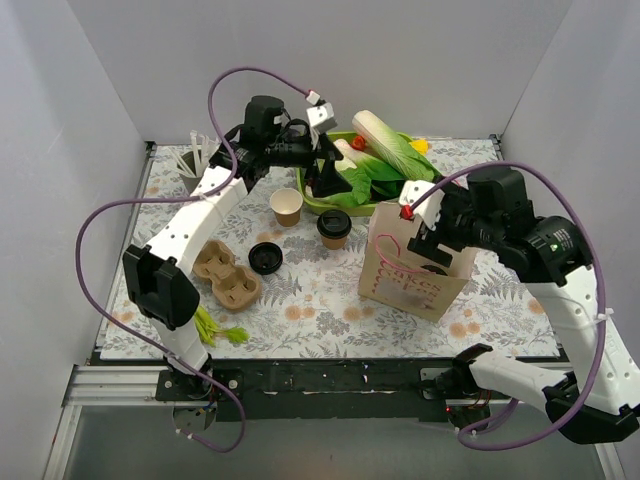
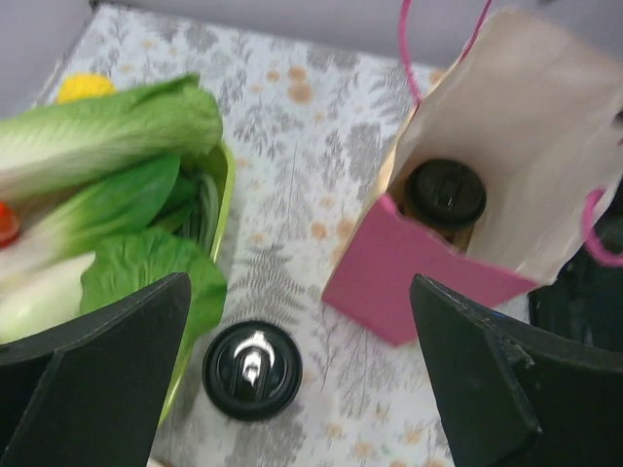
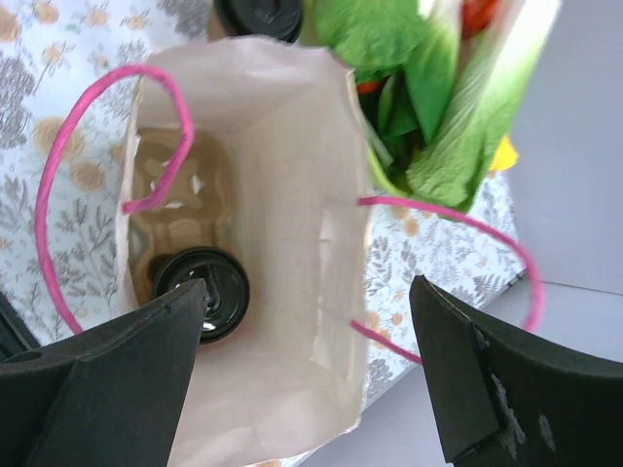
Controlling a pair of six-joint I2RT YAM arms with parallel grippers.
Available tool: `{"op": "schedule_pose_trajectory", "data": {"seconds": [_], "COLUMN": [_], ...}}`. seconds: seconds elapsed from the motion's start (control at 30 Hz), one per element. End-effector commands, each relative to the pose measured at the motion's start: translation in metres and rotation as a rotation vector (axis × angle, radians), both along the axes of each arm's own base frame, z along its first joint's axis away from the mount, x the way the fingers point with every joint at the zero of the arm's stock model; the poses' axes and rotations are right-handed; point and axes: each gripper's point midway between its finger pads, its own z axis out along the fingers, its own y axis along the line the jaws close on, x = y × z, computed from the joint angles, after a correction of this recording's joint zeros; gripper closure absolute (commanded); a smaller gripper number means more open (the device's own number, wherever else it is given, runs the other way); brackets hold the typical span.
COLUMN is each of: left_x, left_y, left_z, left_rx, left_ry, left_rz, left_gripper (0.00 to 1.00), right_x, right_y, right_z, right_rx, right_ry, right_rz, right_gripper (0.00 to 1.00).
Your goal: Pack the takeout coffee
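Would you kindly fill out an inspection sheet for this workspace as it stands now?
Surface: floral mat, no spills seen.
Job's things: bagged cup, lidded, sits on the inner pulp tray inside the paper bag; second lidded cup, open cup and loose black lid stand on the mat.
Clutter: green tray of vegetables; spare pulp tray; grey cup of sticks; leafy green item by the left arm's base.
Grippers: left gripper open, beside the green tray; right gripper open, over the bag.
Cables: purple cables arch from both arms.
Surroundings: plain pale walls; nothing else seen.
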Motion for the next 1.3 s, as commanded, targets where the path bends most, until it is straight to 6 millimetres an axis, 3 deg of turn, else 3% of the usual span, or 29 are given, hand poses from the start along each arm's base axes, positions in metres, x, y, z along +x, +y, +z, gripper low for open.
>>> {"op": "schedule_pose_trajectory", "data": {"seconds": [0.0, 0.07, 0.17, 0.43, 0.63, 0.97, 1.27], "left_x": [-0.013, -0.014, -0.009, 0.015, 0.019, 0.035, 0.037], "left_y": [0.030, 0.035, 0.035, 0.028, 0.024, 0.014, 0.015], "left_z": [-0.083, -0.113, -0.142, -0.177, -0.196, -0.199, -0.216], "left_rx": [0.279, 0.346, 0.395, 0.457, 0.498, 0.495, 0.529], "left_ry": [-0.055, -0.060, -0.030, -0.057, -0.055, -0.094, -0.058], "left_rz": [-0.120, -0.171, -0.198, -0.175, -0.172, -0.137, -0.147], "left_gripper": [0.03, 0.03, 0.02, 0.02, 0.03, 0.04, 0.08], "right_x": [0.011, 0.018, 0.025, 0.024, 0.022, 0.026, 0.028], "right_y": [0.003, 0.005, 0.005, 0.004, 0.001, 0.001, 0.001], "right_z": [0.041, 0.046, 0.052, 0.041, 0.032, 0.030, 0.027], "right_rx": [0.090, 0.101, 0.114, 0.118, 0.110, 0.123, 0.120], "right_ry": [-0.081, -0.091, -0.114, -0.099, -0.089, -0.067, -0.060], "right_rz": [-0.057, -0.077, -0.104, -0.106, -0.114, -0.126, -0.128], "right_gripper": [0.08, 0.07, 0.07, 0.07, 0.07, 0.07, 0.07]}}
